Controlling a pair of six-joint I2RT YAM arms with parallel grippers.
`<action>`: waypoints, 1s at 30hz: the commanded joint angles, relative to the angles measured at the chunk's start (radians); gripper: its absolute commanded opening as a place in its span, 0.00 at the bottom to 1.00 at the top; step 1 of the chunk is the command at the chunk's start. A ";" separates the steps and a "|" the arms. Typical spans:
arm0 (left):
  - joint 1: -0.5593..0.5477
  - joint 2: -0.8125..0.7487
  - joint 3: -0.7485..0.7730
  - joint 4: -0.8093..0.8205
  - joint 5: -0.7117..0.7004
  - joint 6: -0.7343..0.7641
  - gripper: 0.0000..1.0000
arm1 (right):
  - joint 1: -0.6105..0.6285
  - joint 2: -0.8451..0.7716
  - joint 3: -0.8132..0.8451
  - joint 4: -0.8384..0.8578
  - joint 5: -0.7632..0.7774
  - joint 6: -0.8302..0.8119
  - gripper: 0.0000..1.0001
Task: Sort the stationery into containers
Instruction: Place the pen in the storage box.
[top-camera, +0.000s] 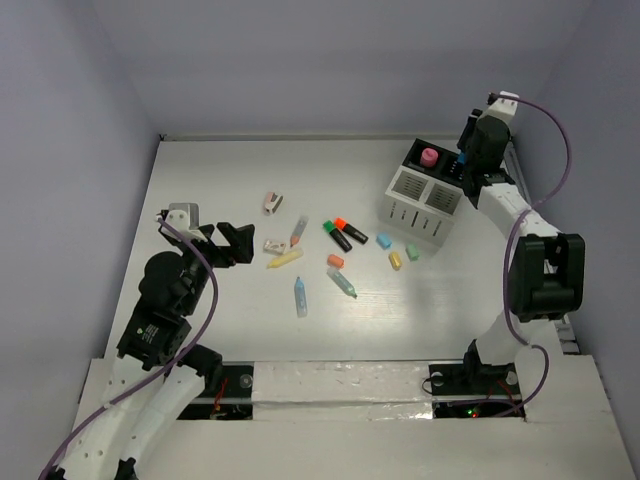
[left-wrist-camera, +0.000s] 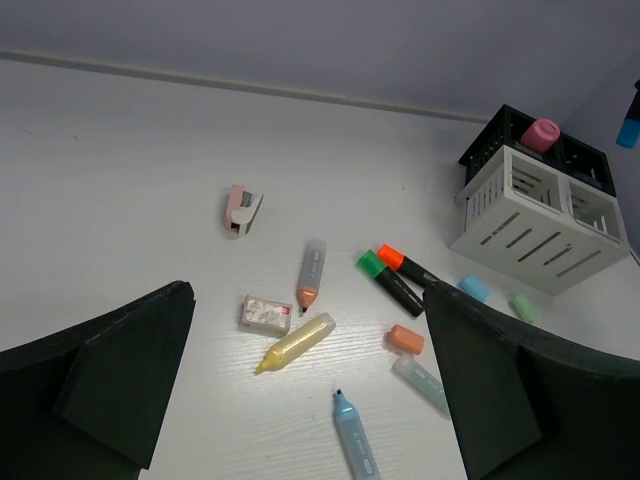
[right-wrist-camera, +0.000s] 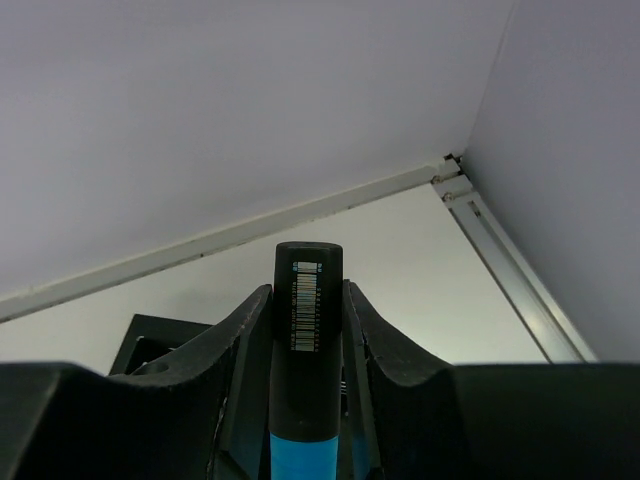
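Observation:
My right gripper (right-wrist-camera: 306, 312) is shut on a black highlighter (right-wrist-camera: 308, 380) with a blue cap, held upright above the black box (top-camera: 447, 163) at the far right. That box holds a pink-capped bottle (top-camera: 429, 158) and adjoins the white slatted box (top-camera: 420, 205). My left gripper (top-camera: 225, 243) hangs open over the table's left side with nothing between its fingers (left-wrist-camera: 110, 380). Ahead of it lie a yellow pen (left-wrist-camera: 297, 342), a blue pen (left-wrist-camera: 355, 440), an orange-tipped pen (left-wrist-camera: 311, 273), a small white piece (left-wrist-camera: 265, 313), and green-capped (left-wrist-camera: 390, 280) and orange-capped (left-wrist-camera: 410, 268) highlighters.
A pink and white item (top-camera: 273, 203) lies farther back. An orange chunk (top-camera: 335, 261) and a pale blue pen (top-camera: 342, 282) sit mid-table. Blue (top-camera: 383, 240), yellow (top-camera: 395, 260) and green (top-camera: 411, 253) chunks lie just in front of the white box. Walls enclose the table.

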 joint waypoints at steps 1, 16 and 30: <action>-0.007 0.008 0.025 0.028 -0.002 0.013 0.99 | 0.002 0.052 0.025 0.122 0.033 -0.040 0.00; -0.007 0.044 0.030 0.036 -0.005 0.018 0.99 | 0.002 0.181 0.041 0.187 0.063 -0.038 0.07; -0.007 0.048 0.028 0.042 0.013 0.018 0.99 | 0.002 0.018 -0.122 0.234 0.025 0.051 0.68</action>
